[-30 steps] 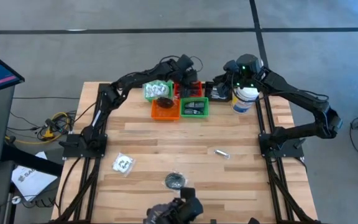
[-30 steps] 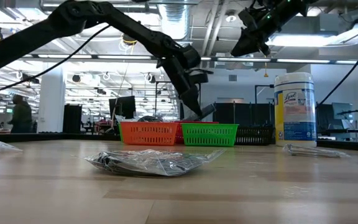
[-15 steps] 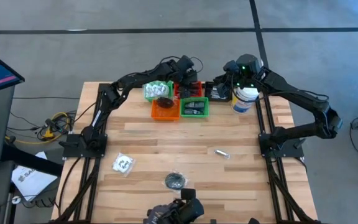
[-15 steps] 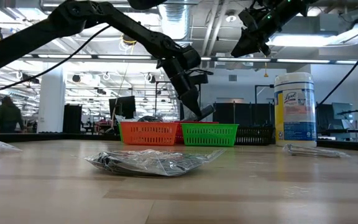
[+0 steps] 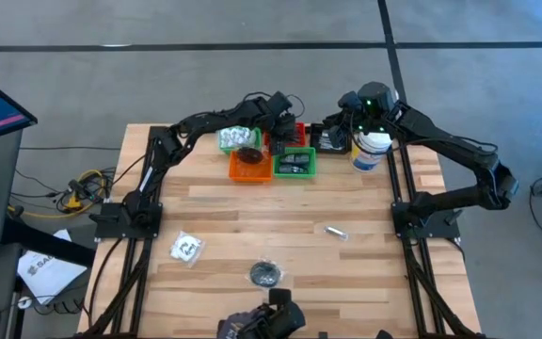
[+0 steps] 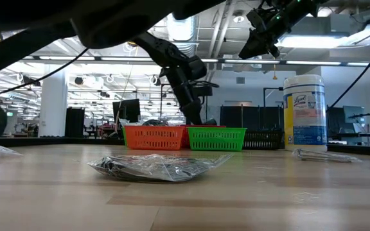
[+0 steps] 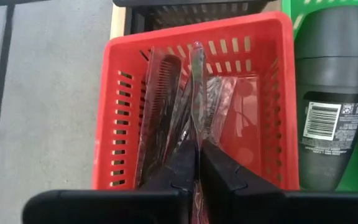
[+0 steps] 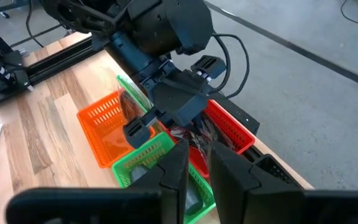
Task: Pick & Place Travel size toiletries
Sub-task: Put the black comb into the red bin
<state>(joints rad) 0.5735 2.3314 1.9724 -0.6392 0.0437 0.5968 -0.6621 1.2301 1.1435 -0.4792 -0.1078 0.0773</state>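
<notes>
My left gripper is shut on a clear packet with a black comb, over the red tray at the table's far edge, also seen from above as the red tray. More comb packets lie in that tray. A dark grey oval bottle lies in the green tray. On the near table lie a clear packet with white contents, a black round piece in plastic and a slim silvery tube. My right gripper hangs high above the trays, open by a narrow gap, with nothing in it. My left gripper pinches the clear comb packet by its near end between its two fingers. The fingers slant down from above and point to the right, along the packet. The packet stands on edge, and its far end reaches down into the red tray.
The orange tray, a tray of white packets and a black tray stand beside the red and green ones. A tall white canister stands at the far right. The table's middle is bare wood.
My left gripper has sunk toward the red tray with the comb packet still in its shut fingers. The packet, which showed above the tray rims in the low view, now sits lower behind them.
</notes>
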